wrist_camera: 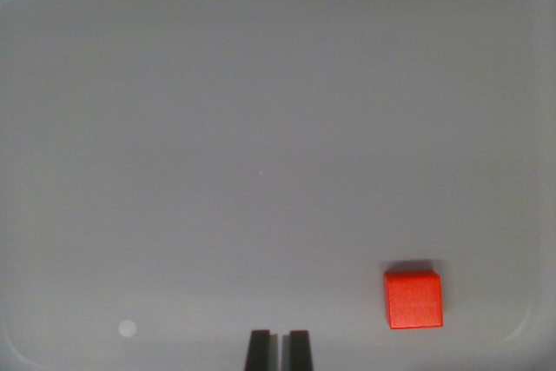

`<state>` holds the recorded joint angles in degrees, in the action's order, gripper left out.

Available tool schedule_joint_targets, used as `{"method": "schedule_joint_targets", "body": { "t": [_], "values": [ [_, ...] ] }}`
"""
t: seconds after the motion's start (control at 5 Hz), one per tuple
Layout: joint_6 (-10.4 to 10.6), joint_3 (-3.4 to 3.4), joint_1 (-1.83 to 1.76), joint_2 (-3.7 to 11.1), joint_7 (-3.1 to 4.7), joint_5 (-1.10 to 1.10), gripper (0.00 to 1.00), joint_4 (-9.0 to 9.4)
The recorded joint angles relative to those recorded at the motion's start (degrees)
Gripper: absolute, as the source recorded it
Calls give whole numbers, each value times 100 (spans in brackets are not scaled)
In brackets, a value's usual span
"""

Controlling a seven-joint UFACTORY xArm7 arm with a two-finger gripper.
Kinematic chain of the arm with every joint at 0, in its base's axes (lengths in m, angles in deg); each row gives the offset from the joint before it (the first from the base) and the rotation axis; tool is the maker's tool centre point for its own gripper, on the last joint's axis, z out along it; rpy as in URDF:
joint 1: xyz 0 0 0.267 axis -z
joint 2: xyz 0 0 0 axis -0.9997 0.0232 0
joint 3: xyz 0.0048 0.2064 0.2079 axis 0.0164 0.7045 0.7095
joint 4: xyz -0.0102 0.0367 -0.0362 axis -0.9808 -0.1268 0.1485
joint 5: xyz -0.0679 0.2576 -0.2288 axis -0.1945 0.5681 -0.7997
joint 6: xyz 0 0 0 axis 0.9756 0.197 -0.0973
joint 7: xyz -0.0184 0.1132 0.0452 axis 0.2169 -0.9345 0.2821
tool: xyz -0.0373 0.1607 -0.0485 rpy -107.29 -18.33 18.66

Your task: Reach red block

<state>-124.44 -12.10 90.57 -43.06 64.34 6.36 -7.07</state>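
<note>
Your red block (413, 299) sits square to the frame, no long axis; gripper (279, 349) jaws nearly together, holding nothing.

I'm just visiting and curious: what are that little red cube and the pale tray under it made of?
The red block looks like painted wood or matte plastic: flat, even colour, crisp edges, no shine; the picture cannot settle which. The tray looks like smooth moulded plastic, pale grey, with rounded corners, a raised rim and a soft sheen. The gripper fingertips look like dark matte rubber or plastic.
</note>
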Motion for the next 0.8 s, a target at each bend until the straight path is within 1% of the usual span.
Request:
{"method": "schedule_joint_targets", "body": {
  "t": [0.2, 0.4, 0.6, 0.8],
  "values": [
    [0, 0, 0, 0, 0, 0, 0, 0],
    [89, -9, 10, 6, -11, -15, 0, 80],
    [89, -9, 10, 6, -11, -15, 0, 80],
    [205, -21, 22, 13, -25, -35, 0, 184]
  ]
}}
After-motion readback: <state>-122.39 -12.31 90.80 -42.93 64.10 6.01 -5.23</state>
